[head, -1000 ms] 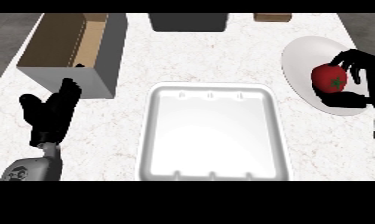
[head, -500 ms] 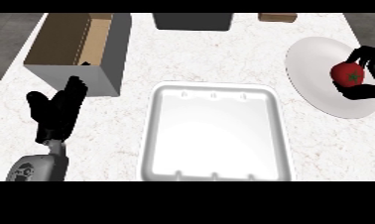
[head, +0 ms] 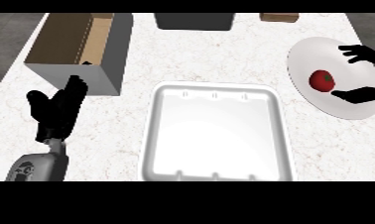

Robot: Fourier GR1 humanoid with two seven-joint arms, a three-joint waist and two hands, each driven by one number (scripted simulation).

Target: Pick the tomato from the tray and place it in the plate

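The red tomato (head: 321, 80) lies on the white plate (head: 306, 58) at the right edge of the counter. My right hand (head: 360, 53) reaches in from the right edge of the head view, open, with fingers above the tomato and the thumb below it; small gaps separate both from the tomato. The white tray (head: 159, 119) sits in the middle near the front with nothing in it. My left hand (head: 58, 110) rests open at the lower left, fingers up, left of the tray.
An open brown box with grey sides (head: 79, 45) stands at the back left, just behind my left hand. A dark grey bin (head: 194, 20) and a small brown block (head: 280, 17) sit along the back edge.
My right hand carried the tomato further over the plate, then its fingers spread away from it. The tomato now lies on the plate. The left hand stayed put.
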